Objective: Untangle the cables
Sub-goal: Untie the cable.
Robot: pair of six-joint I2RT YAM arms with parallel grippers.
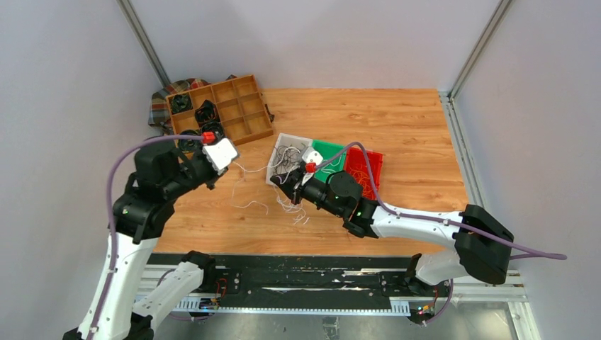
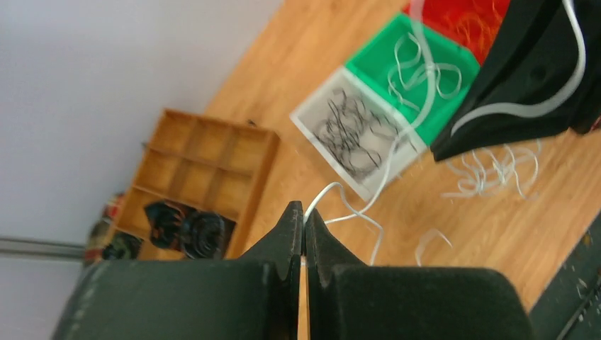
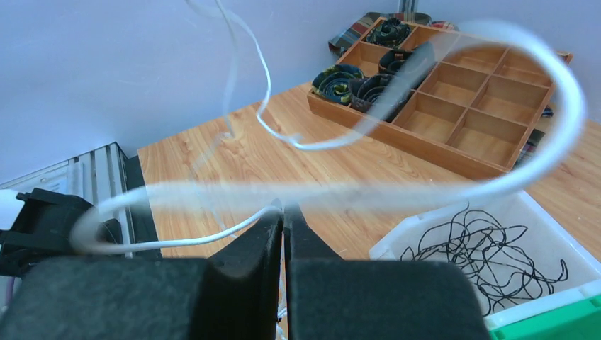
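The cables are thin wires. A white cable [image 2: 341, 193] runs out from the tips of my left gripper [image 2: 305, 216], which is shut on it; in the top view this gripper [image 1: 223, 172] hangs above the table's left side. My right gripper [image 3: 282, 211] is shut on a white cable [image 3: 177, 241] too, and stands by the white tray [image 1: 278, 152] in the top view [image 1: 278, 183]. A blurred white loop [image 3: 546, 142] hangs close to the right wrist camera. More white cables [image 1: 294, 210] lie loose on the wood. Black cables [image 3: 482, 248] fill the white tray.
A green tray [image 1: 330, 151] holding white cables and a red tray [image 1: 367, 170] holding orange ones stand right of the white tray. A wooden organiser [image 1: 230, 106] with thick black coiled rolls sits at the back left, on a plaid cloth [image 1: 159, 106].
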